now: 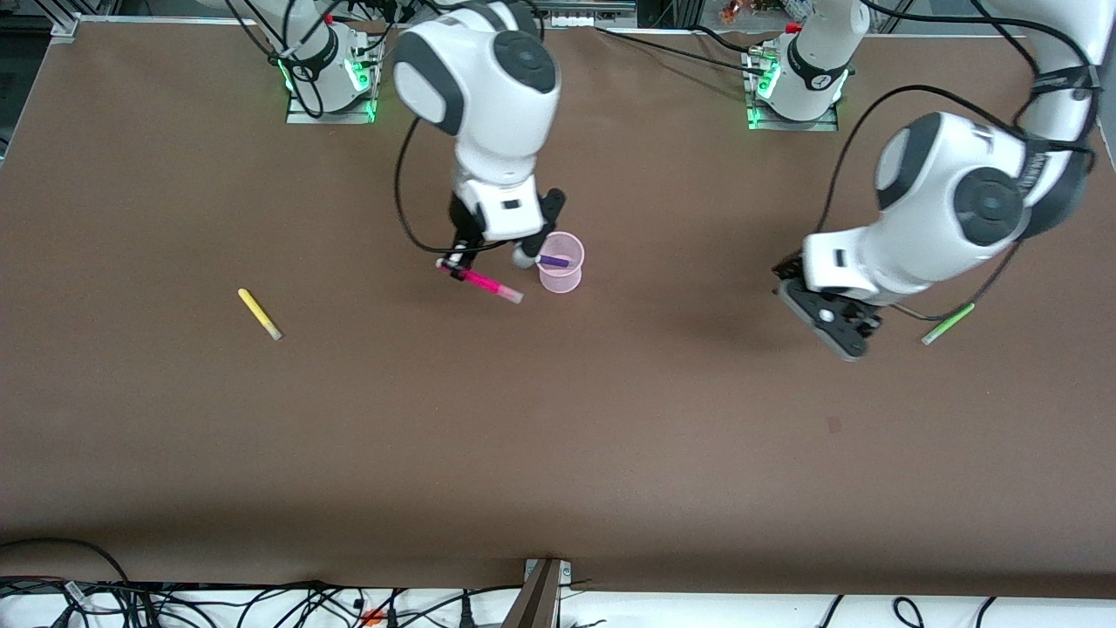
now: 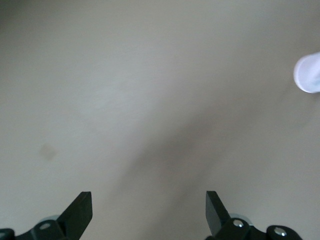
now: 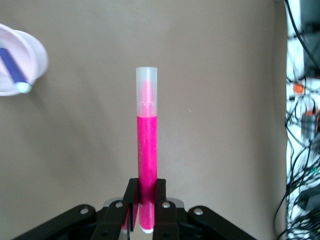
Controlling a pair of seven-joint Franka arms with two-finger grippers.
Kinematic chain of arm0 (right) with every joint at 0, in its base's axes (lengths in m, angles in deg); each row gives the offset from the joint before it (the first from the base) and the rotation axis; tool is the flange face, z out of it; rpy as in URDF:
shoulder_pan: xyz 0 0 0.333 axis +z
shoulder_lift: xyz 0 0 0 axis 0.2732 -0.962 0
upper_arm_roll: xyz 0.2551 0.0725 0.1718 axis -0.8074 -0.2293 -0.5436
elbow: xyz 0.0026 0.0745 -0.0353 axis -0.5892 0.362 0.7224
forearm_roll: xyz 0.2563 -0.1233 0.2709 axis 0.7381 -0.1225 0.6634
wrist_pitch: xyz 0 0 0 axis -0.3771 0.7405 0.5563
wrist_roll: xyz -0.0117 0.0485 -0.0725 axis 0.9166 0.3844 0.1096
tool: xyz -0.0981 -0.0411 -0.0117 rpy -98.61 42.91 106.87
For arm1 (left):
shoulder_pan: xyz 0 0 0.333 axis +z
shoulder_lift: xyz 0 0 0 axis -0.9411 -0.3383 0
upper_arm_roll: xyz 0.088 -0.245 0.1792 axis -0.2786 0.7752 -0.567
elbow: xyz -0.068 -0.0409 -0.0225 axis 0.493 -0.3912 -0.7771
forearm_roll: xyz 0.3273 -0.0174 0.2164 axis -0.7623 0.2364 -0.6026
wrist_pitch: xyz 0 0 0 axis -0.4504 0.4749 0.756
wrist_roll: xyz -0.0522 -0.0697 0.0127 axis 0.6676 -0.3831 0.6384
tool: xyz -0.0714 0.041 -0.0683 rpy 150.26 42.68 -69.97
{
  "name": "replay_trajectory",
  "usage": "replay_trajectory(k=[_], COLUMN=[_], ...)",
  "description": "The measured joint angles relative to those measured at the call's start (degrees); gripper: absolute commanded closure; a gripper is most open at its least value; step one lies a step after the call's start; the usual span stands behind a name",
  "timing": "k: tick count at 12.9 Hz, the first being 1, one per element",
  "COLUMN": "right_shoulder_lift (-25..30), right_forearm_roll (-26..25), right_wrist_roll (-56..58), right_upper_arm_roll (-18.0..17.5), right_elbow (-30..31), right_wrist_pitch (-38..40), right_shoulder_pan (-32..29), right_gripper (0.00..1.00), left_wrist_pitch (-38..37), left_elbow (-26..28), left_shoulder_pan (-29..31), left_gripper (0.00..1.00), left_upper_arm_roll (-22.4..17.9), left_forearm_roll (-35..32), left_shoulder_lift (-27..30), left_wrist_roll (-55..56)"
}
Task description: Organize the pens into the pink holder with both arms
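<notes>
Right gripper (image 1: 455, 259) clenched on magenta pen (image 1: 485, 283) beside pink holder (image 1: 561, 262); left gripper (image 1: 833, 318) released, moving near green pen (image 1: 948, 324).

Both arms are built of large glossy white rounded shells joined by dark grey bands, with round dark grey caps on the joints. The right arm (image 1: 488, 96) and the left arm (image 1: 950, 209) each rise from a metal base plate lit by green lamps. Thin black cables loop loosely along both. The right gripper (image 3: 145, 220) is matt black, with silver screw heads on its finger mounts. The left gripper (image 2: 149, 212) has black wedge-shaped fingertips (image 2: 80, 207) and similar silver screws.
</notes>
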Motion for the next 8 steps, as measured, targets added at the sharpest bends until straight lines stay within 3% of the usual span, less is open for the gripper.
replay_trajectory(k=[5,8], right_shoulder_lift=[-3.45,-6.61], right_forearm_roll=[-5.90,-7.76], right_wrist_roll=[-0.01,-1.42], right_upper_arm_roll=[0.07,0.29], right_elbow=[-0.22,-0.25], right_wrist_pitch=[7.97,10.69], right_shoulder_pan=[9.22,11.63], right_gripper=[1.00,1.00], left_wrist_pitch=[-16.70,-23.14], left_elbow=[-10.60,-14.75], left_shoulder_pan=[0.67,0.56], left_gripper=[0.00,0.00], left_upper_arm_roll=[-0.82,-1.76], left_forearm_roll=[-2.77,-4.07], left_shoulder_lift=[0.03,0.23], left_wrist_roll=[1.59,3.57])
